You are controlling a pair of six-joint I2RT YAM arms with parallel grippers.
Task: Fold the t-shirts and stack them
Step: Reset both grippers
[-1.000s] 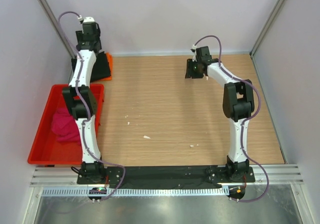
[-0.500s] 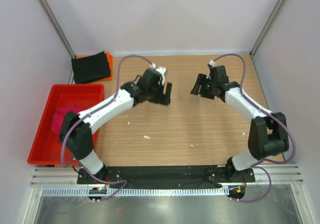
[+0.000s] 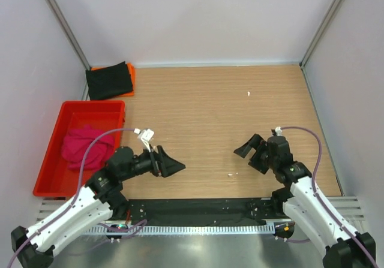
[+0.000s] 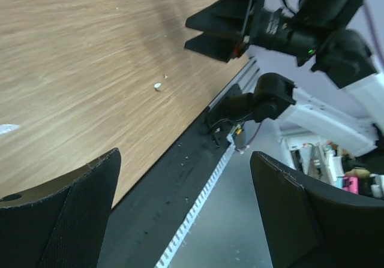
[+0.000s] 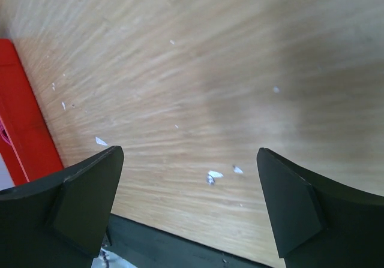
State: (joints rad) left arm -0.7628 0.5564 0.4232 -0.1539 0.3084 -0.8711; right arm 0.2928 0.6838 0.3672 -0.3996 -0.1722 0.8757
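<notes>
The black short-sleeved cloth t-shirt (image 3: 109, 82) lies folded at the far left corner of the light brown wooden table (image 3: 216, 106). It rests on top of the bright orange cloth t-shirt (image 3: 131, 73), of which only a narrow strip shows along the right and far edges. The magenta-pink cloth t-shirt (image 3: 84, 147) is not folded. It lies crumpled inside the red rectangular plastic tray (image 3: 45, 175), which stands at the left edge of the table, just on the near side of the two stacked shirts.

The left gripper (image 3: 174, 165) is well above the near part of the table, a little to the right of the tray's near corner, and it points to the right. Its two black fingers (image 4: 66, 214) are spread wide and hold nothing. In the left wrist view the wood and the black base plate (image 3: 198, 208) show in the gap between them.

The right gripper (image 3: 249, 156) is over the near right part of the table and points to the left, facing the left gripper but well apart from it. Its fingers (image 5: 78, 196) are also spread wide with nothing between them, only bare wood. A few small white scraps (image 3: 231, 174) lie on the table between the two grippers.
</notes>
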